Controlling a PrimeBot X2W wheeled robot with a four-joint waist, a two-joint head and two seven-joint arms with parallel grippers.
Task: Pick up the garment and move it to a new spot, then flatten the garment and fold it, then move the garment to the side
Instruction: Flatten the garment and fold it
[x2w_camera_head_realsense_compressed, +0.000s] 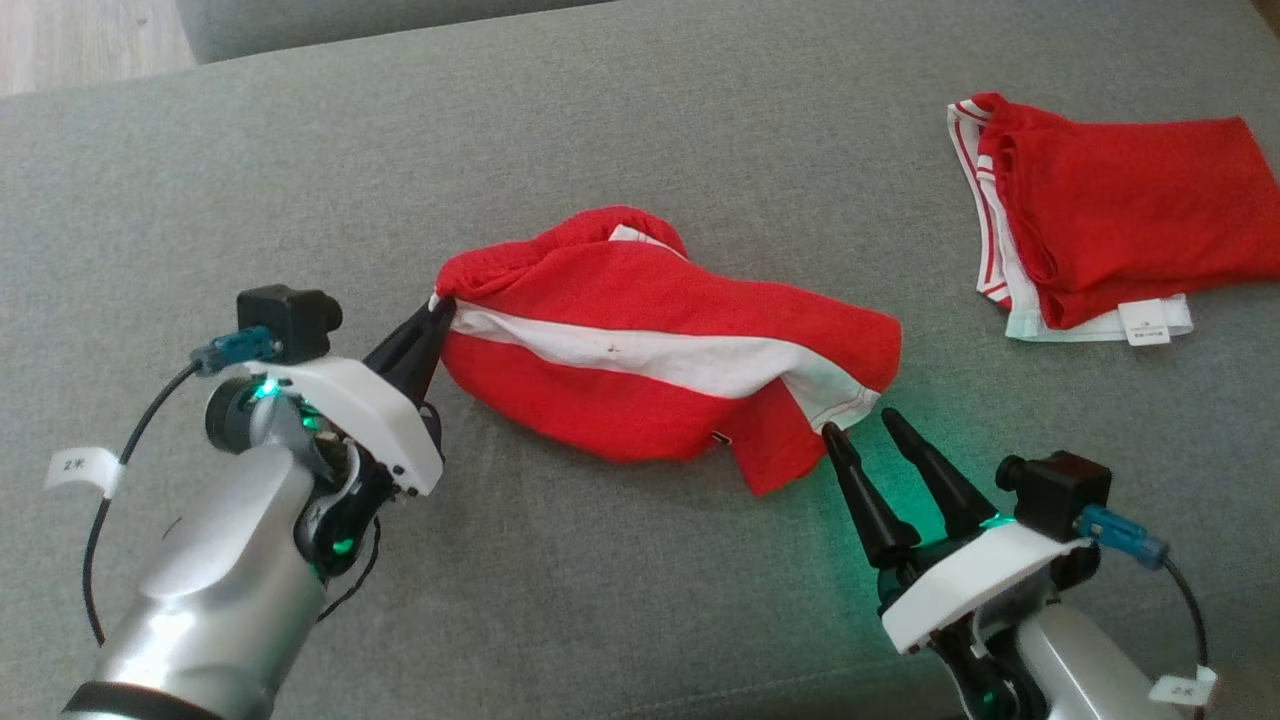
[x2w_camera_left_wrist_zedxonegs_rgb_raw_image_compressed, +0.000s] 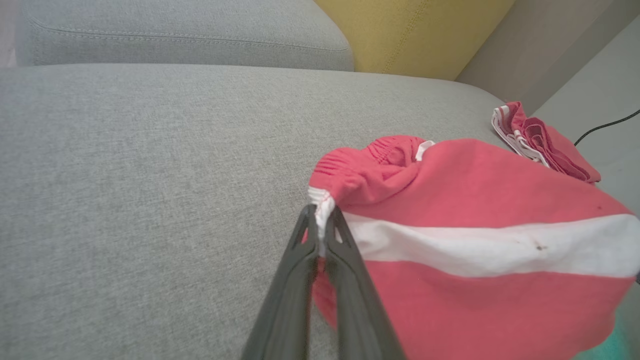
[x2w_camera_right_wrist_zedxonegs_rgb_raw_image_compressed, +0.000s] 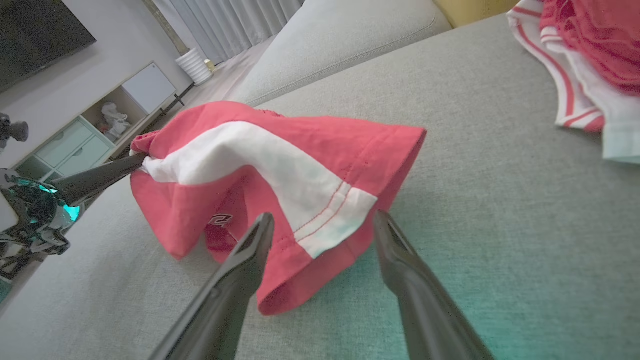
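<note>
Head view, count: two red garments, two grippers.
Head view, red shorts: crumpled in the middle of the grey sofa seat, with one white band running across them — the nearer of the two garments.
Head view, left gripper: fingers pressed together, pinching the left end of the red shorts where the white band meets the gathered waistband.
Head view, right gripper: fingers spread and holding nothing, tips just beside the hem at the shorts' right end; green light falls on the seat around it.
Head view, second red garment: lies flat at the seat's far right, well apart from the red shorts, with a white striped waistband at its left edge and one white label at its near edge.
Head view, room: a strip of wood floor past the seat's far left corner.
Left wrist view, grip: two dark fingers closed on a pinch of white-and-red edge — the shorts bulge to their right, resting on the seat.
Left wrist view, surroundings: one grey back cushion and one yellow cushion behind the seat; one black cable beyond the second red garment.
Right wrist view, grip: two fingers stand apart, one on either side of the stitched white hem end; whether they touch it cannot be told.
Right wrist view, room: one dark screen on the wall, one low cabinet with drawers, pale curtains, one white ribbed pot on the floor.
</note>
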